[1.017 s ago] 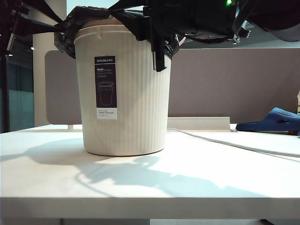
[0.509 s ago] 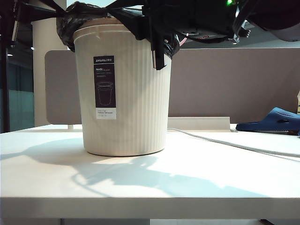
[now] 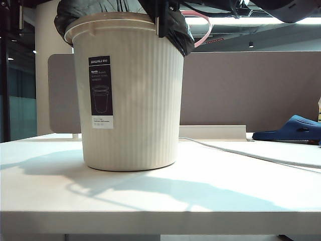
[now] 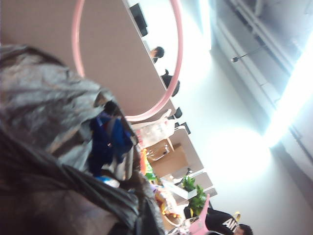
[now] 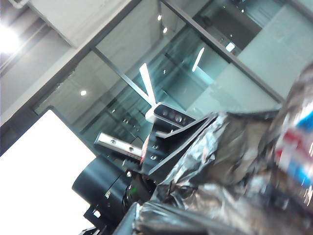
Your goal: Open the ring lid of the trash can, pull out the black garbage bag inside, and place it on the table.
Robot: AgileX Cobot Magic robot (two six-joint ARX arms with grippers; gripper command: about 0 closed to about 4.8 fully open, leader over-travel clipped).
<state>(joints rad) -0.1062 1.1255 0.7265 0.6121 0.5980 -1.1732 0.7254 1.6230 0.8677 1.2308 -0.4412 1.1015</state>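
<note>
Since a second earlier the ring lid (image 3: 203,27) had lifted off the rim, tilted up behind the trash can (image 3: 128,95), which shifted slightly left on the counter (image 3: 210,196); the can stood upright, mouth up; both grippers' jaws, left and right, were closed among the black garbage bag (image 3: 173,27) at the rim.

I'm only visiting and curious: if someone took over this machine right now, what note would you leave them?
Left end effector: shut, fingers out of view; the black garbage bag partly fills its camera.
Right end effector: shut, at the trash can rim, against the bag.
Ring lid: raised off the can.
Bag: in the can, draped over its rim.
Done: lid open.
Left: pull the bag out, lay it on the table.
</note>
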